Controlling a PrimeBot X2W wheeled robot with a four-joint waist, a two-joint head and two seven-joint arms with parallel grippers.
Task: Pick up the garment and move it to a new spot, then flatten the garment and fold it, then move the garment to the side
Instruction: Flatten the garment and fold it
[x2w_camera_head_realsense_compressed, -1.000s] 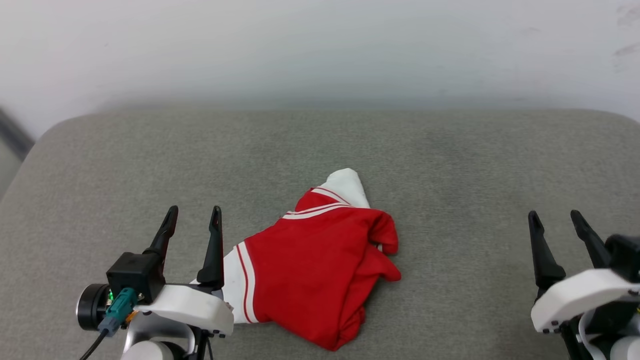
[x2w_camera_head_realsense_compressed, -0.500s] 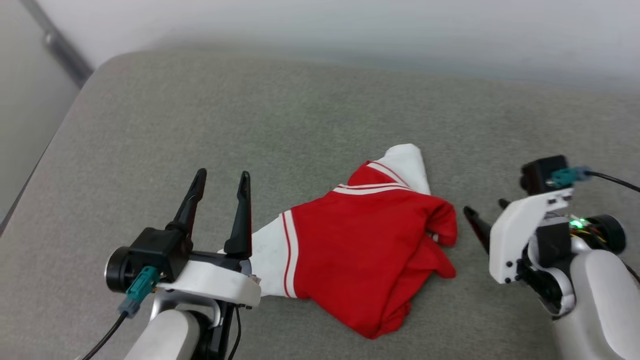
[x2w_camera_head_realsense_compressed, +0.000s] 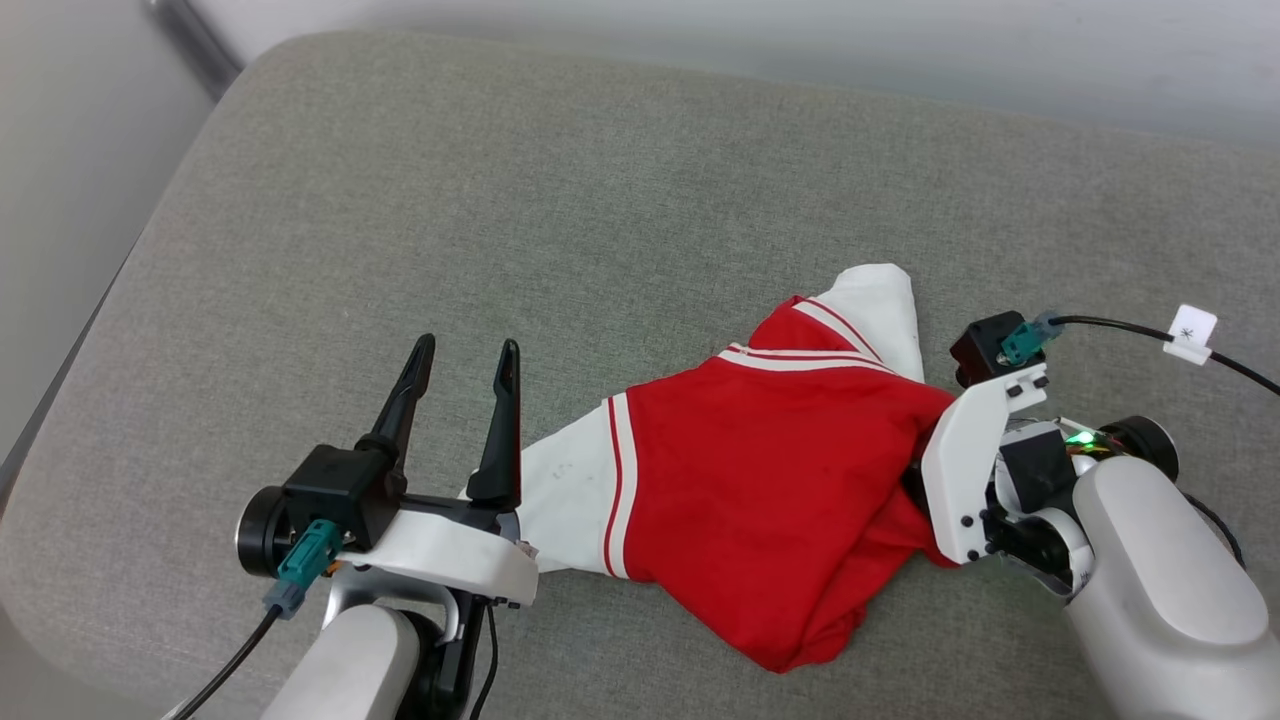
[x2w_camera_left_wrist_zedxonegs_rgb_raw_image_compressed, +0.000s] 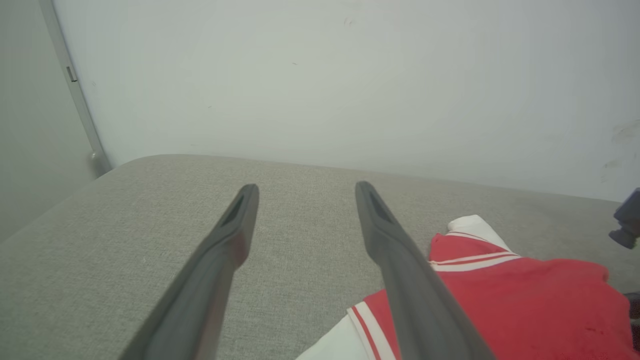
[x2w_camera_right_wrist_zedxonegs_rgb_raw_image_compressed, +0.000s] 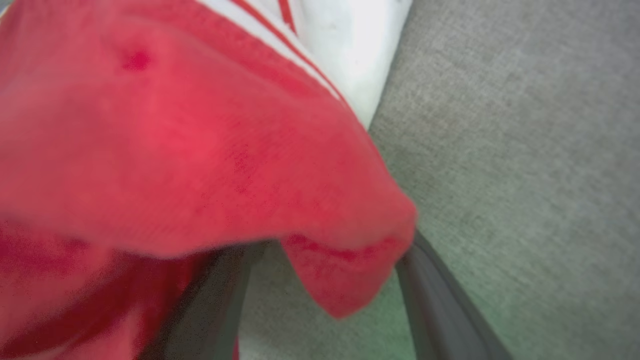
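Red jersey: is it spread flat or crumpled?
Crumpled: the jersey lies in a rumpled heap, its red layers bunched and overlapping rather than spread out.

Both arms have rounded silver-grey forearms (x2w_camera_head_realsense_compressed: 345, 660). Each wrist wears a white plastic shell (x2w_camera_head_realsense_compressed: 450, 560) dotted with small dark screws, topped by a black camera block (x2w_camera_head_realsense_compressed: 335, 490) with a teal plug (x2w_camera_head_realsense_compressed: 305, 555) and a black cable (x2w_camera_head_realsense_compressed: 215, 680). The left jaws are 2 long, dark, tapering fingers (x2w_camera_head_realsense_compressed: 500, 430). The right wrist shows a green light (x2w_camera_head_realsense_compressed: 1078, 438), and its cable carries a white tag (x2w_camera_head_realsense_compressed: 1190, 332) with a small dark mark.
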